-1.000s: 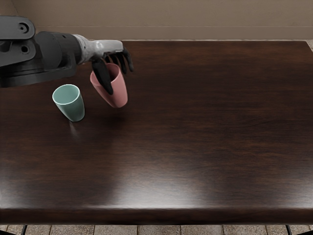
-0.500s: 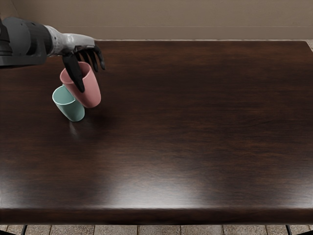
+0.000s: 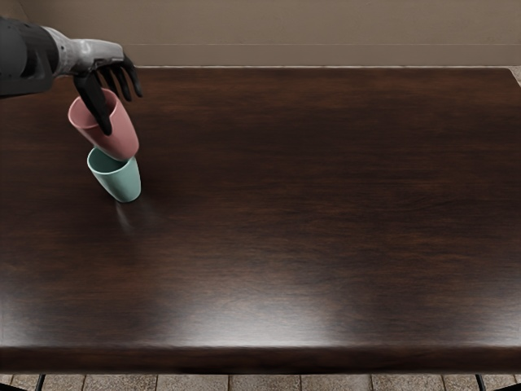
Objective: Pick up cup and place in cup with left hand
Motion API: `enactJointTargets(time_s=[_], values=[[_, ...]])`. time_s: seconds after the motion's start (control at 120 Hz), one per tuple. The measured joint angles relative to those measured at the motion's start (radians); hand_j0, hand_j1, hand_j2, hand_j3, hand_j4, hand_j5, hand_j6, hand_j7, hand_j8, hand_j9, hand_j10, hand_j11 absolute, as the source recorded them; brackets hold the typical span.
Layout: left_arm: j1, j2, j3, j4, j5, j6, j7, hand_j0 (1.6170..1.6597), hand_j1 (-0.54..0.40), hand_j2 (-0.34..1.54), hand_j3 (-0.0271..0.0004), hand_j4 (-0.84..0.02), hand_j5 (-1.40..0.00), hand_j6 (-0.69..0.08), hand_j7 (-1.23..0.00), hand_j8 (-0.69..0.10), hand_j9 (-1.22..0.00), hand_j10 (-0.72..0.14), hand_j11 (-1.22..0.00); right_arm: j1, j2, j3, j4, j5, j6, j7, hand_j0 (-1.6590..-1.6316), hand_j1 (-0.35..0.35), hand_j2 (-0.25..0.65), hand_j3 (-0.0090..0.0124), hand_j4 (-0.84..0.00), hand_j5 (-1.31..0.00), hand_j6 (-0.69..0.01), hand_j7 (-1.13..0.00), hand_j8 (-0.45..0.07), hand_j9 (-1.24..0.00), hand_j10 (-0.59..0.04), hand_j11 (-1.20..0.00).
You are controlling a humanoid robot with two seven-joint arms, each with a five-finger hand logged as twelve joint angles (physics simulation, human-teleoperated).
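Observation:
My left hand [image 3: 108, 102] comes in at the upper left with its fingers closed on the wall of a pink cup [image 3: 120, 137], thumb on the near outside and the other fingers toward the far side. The pink cup is held up, tilted, its base toward the right. Its lower end overlaps the back rim of the teal cup [image 3: 120, 182], which stands open side up on the table. Whether the pink base is above or inside the teal rim, I cannot tell.
The dark wooden table [image 3: 309, 212] stretches to the right and toward the front edge. Behind its far edge is a brown wall [image 3: 326, 32].
My left hand has carried the pink cup left, and lately also up in the picture, from beside the teal cup to behind and over its rim. The teal cup has stayed still.

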Motion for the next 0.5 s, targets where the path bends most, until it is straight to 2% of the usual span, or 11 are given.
enactJointTargets(time_s=[0.5], values=[[-0.008, 0.037, -0.005, -0.012, -0.003, -0.024, 0.000, 1.6576, -0.184, 0.27, 0.0000, -0.497, -0.67, -0.498, -0.67, -0.424, -0.66, -0.364, -0.66, 0.000, 0.000, 0.000, 0.000, 0.000, 0.000, 0.000, -1.6581, -0.335, -0.002, 0.0000, -0.011, -0.01, -0.011, -0.01, -0.011, -0.01, -0.011, -0.01]])
